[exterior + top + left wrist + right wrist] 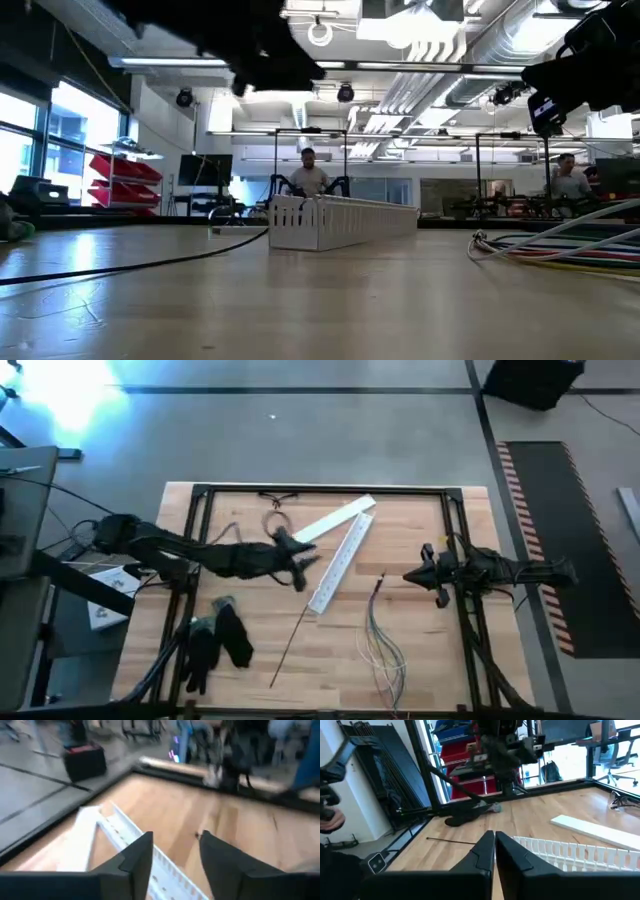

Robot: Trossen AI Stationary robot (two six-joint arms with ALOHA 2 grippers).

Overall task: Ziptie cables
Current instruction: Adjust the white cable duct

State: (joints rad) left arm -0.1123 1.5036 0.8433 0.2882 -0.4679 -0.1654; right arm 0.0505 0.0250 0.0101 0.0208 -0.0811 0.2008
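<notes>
On worktop (420, 660) near right tool (413, 576) (fingers together; left tool (305, 567) apart, over channel (340, 563)), cables (383, 642) look light, floppy, splayed; likely best pinched at the gathered end.

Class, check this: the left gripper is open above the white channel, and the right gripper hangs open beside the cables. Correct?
One error: the right gripper is shut, its fingers pressed together in the right wrist view. The left gripper is open above the channel, and the cables lie nearby.
</notes>
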